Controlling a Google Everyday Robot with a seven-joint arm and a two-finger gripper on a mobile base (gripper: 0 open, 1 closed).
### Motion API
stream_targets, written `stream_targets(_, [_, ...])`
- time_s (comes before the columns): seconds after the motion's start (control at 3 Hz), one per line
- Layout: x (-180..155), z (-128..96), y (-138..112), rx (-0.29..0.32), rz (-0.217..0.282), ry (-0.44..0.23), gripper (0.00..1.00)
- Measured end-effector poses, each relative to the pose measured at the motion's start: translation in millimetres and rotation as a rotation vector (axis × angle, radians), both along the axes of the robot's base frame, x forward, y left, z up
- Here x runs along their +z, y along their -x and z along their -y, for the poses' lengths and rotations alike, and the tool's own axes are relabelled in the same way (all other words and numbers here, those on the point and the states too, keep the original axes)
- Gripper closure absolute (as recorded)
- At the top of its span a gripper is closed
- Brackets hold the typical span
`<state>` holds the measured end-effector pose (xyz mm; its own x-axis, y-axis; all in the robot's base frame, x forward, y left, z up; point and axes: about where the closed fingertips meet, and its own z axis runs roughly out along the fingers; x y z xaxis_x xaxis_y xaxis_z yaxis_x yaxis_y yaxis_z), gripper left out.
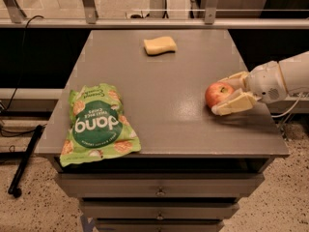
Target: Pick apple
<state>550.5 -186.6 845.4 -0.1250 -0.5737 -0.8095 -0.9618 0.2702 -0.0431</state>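
Observation:
The apple (216, 93), red with a yellowish patch on top, rests on the grey table (159, 115) near its right edge. My gripper (220, 96) reaches in from the right on a white arm (285, 79). Its two cream fingers (232, 105) are around the apple's far and near sides, still closing on it. The apple still touches the tabletop. The fingers cover its right part.
A green snack bag (96, 124) lies at the table's front left corner. A pale yellow sponge (160, 45) lies at the back centre. A railing runs behind the table. Drawers sit under the tabletop, and a black cable hangs at the left.

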Motion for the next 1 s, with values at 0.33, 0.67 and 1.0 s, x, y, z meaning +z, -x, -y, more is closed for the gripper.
stream_targets(0.33, [21,-11,1,0.005,-0.008,-0.040,0.72])
stream_targets(0.67, [63,-25,4,0.009,-0.025,-0.093,0.96])
stream_targets(1.0, [64,-26,4,0.008,-0.030,-0.096,1.00])
